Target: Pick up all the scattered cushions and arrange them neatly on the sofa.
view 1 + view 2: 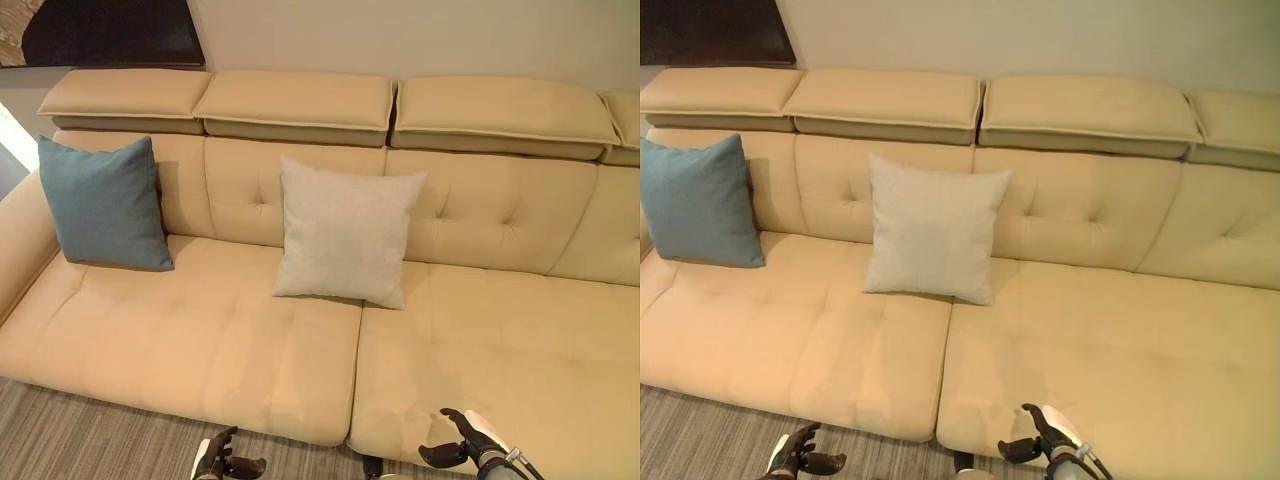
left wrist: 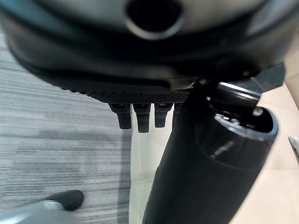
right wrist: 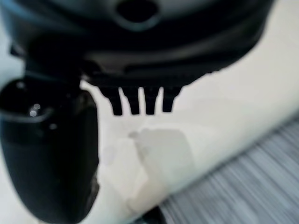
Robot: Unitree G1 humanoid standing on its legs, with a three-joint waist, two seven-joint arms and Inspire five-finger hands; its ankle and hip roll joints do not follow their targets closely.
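Note:
A blue cushion (image 1: 103, 204) leans upright against the backrest at the left end of the beige sofa (image 1: 200, 340). A pale grey cushion (image 1: 345, 232) stands against the backrest near the sofa's middle. My left hand (image 1: 215, 459) hangs low over the carpet in front of the seat edge, fingers relaxed and empty. My right hand (image 1: 468, 440) hovers over the seat's front edge on the right, open with thumb spread, holding nothing. In the wrist views the left hand's fingers (image 2: 140, 116) and the right hand's fingers (image 3: 140, 100) stick out straight.
Grey striped carpet (image 1: 80, 440) lies before the sofa. The right seat section (image 1: 520, 340) is bare. A dark framed picture (image 1: 110, 30) hangs on the wall at the upper left.

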